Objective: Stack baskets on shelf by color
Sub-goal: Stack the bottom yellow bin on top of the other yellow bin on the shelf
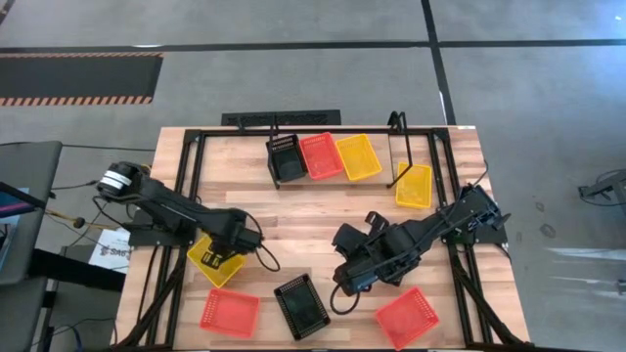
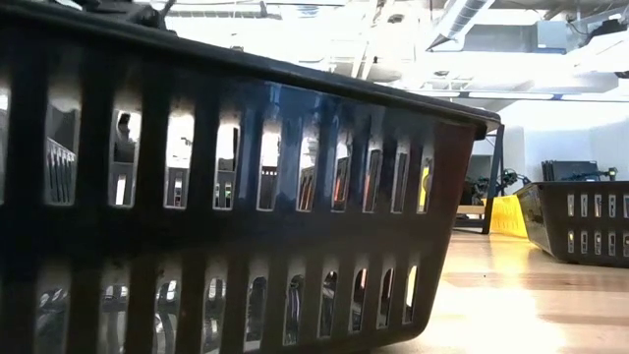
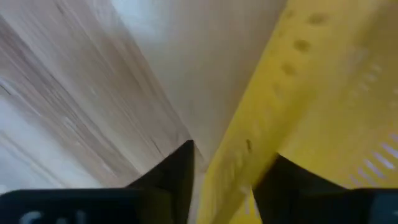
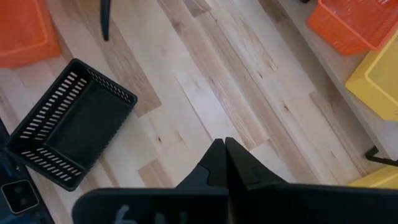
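Note:
My left gripper [image 1: 227, 252] stands at a yellow basket [image 1: 215, 261] near the table's left side and is closing on its wall. My right gripper [image 1: 344, 282] hangs shut over bare wood in the table's near middle and holds nothing; a black basket [image 1: 301, 305] lies flat just beside it. A black basket [image 1: 287, 159], a red-orange basket [image 1: 321, 154] and a yellow basket [image 1: 358, 156] sit side by side on the shelf [image 1: 279, 119] at the far edge. Another yellow basket [image 1: 414, 186] lies by the shelf's right post. Two red-orange baskets [image 1: 230, 311] [image 1: 406, 316] rest on the near side. My left gripper is about to grip the yellow basket by one side wall [image 3: 249, 146], with one finger [image 3: 174, 177] outside the wall and the other [image 3: 298, 186] inside the basket. The fingers come from above, slanting down. Whether the basket's bottom is off the table I cannot tell.
The black tube frame [image 1: 191, 186] edges the table on both sides. In the low view a black basket [image 2: 226, 197] fills most of the picture, close to the camera. Open wood lies between the shelf and the two arms.

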`<state>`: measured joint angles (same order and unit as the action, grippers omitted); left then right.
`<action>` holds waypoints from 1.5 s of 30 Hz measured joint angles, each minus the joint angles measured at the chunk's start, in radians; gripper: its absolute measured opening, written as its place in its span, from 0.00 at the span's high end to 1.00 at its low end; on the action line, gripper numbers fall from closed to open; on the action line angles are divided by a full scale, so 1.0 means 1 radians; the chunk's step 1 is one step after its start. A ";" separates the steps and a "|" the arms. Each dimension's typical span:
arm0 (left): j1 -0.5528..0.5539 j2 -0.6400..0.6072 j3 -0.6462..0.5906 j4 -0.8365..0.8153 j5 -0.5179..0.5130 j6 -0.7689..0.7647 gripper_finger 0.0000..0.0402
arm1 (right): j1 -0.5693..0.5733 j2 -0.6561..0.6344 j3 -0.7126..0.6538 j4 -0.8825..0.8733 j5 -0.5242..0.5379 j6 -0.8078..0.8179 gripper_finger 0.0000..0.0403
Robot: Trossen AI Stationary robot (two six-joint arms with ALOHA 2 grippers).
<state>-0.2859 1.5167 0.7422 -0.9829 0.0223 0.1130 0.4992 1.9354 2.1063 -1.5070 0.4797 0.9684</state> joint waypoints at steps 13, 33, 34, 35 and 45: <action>0.073 0.000 0.179 0.008 -0.126 -0.153 1.00 | 0.002 0.000 0.000 0.003 -0.003 0.019 0.99; 0.203 -0.081 0.506 0.188 -0.398 -0.517 1.00 | -0.080 0.000 0.000 0.054 0.440 0.152 0.99; 0.203 -0.081 0.506 0.193 -0.396 -0.517 1.00 | -0.093 0.000 0.000 0.060 0.439 0.122 0.99; 0.203 -0.081 0.506 0.197 -0.396 -0.516 1.00 | -0.106 0.000 0.000 0.072 0.439 0.086 0.99; 0.210 -0.081 0.506 0.192 -0.397 -0.482 1.00 | -0.274 0.000 0.000 0.278 0.163 -0.177 0.81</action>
<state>-0.0757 1.4361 1.2484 -0.7906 -0.3750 -0.3686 0.2251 1.9354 2.1063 -1.2290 0.6423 0.7914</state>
